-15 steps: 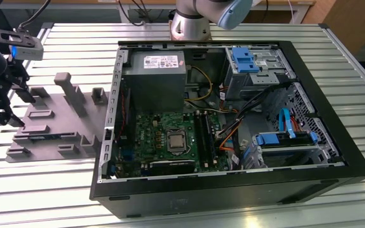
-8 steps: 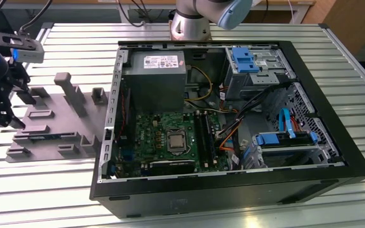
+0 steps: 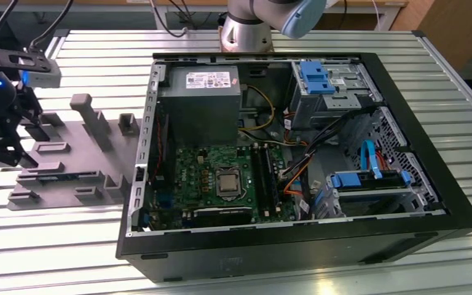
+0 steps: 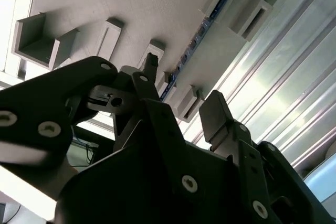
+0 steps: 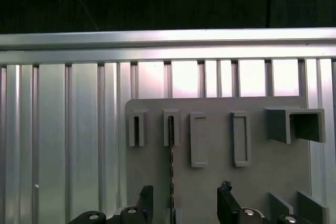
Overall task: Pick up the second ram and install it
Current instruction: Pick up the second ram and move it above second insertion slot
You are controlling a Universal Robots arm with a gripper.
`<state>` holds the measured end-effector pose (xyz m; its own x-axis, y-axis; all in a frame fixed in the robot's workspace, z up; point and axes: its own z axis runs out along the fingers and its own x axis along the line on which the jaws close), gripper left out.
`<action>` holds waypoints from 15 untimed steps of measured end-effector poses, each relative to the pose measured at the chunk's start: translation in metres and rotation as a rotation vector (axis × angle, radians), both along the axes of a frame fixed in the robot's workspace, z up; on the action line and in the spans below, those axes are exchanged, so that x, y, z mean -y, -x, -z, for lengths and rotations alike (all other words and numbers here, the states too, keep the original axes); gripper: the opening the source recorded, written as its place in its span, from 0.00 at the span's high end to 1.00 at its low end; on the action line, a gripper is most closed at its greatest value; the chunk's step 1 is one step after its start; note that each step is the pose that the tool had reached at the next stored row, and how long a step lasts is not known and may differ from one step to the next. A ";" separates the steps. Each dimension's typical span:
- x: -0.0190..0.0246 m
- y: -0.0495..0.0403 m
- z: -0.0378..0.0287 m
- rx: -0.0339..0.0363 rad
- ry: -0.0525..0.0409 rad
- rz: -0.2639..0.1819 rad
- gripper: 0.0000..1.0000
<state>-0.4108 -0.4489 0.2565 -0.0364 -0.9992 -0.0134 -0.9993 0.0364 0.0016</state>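
Step in hand, as I judge it: the grasp of the second ram, not yet lifted. Gripper is spread and holds nothing. In the first wrist view its two fingers stand one on either side of the stick's line. To do it well, by my reckoning: centre the jaws over the board first, since the stick sits nearer one finger than the other and an off-centre close would shove it against the slot wall. Take it by the flat faces near the middle of its length so it cannot pivot. Come down square to the slot and draw straight up without twist, as a narrow pocket would likely bind a tilted board. Keep the grip light: thin board, small chips on the faces. Position: the ram stands on edge in a narrow slot of the grey holder tray, which lies on the slatted metal surface. It reads edge-on as a thin dark line in the first wrist view, and its blue-green edge shows in the second wrist view, running away from the fingertips. Whether the tips are level with its top edge or above it, I cannot tell. In the exterior view the gripper is over the tray at that view's left, well apart from the open computer case and its motherboard.
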 end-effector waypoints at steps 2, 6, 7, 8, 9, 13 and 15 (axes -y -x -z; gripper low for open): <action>0.0000 0.0000 0.0024 0.0000 0.0000 0.000 0.42; 0.0000 0.0000 0.0080 -0.0001 0.0001 0.000 0.49; 0.0001 0.0000 0.0096 0.0000 0.0000 0.000 0.49; 0.0001 0.0000 0.0112 -0.0002 0.0001 0.000 0.49; 0.0002 0.0000 0.0129 -0.0001 0.0001 0.000 0.49; 0.0007 0.0000 0.0200 0.0000 0.0000 0.000 0.49; 0.0010 0.0001 0.0235 -0.0001 0.0001 0.000 0.49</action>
